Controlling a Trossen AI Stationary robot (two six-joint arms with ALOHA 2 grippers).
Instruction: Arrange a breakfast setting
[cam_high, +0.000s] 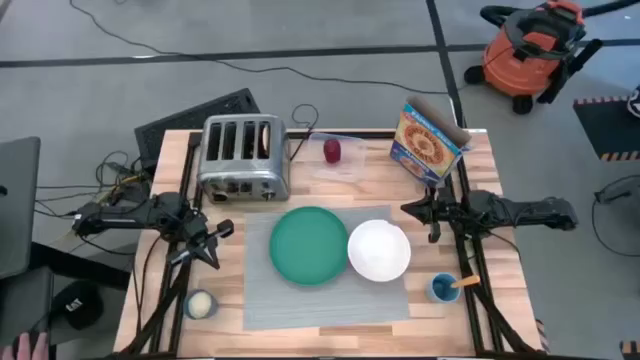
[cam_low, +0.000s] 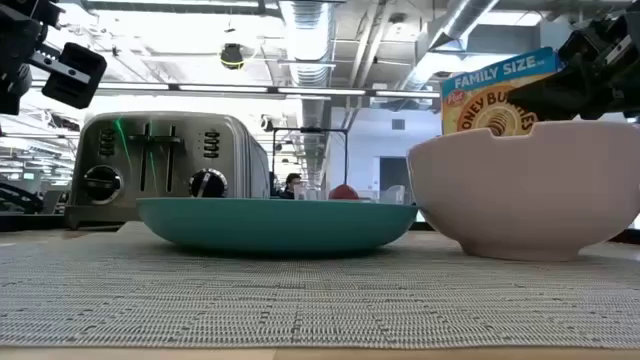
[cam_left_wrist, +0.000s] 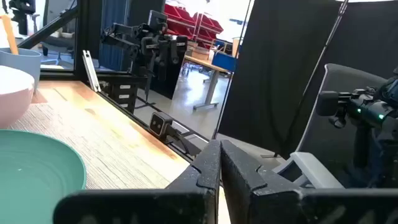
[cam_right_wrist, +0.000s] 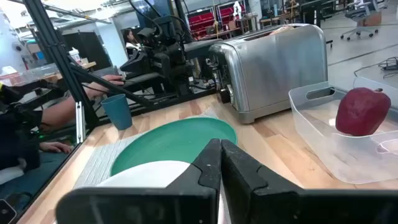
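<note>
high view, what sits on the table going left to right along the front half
small cup of pale liquid → round teal-green plate → white bowl → small blue cup holding a wooden spoon

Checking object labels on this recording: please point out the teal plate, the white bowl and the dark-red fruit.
teal plate (cam_high: 309, 244), high view, centre of its flat inside.
white bowl (cam_high: 379, 249), high view, middle of its inside.
dark-red fruit (cam_right_wrist: 362, 111), right wrist view, middle of its side, in the clear tray.

Left arm reaches in from the left edge, its tool (cam_high: 212, 243) closed and empty above the counter (cam_high: 330, 185). Right arm reaches in from the right edge, its tool (cam_high: 432, 212) likewise closed and empty.
</note>
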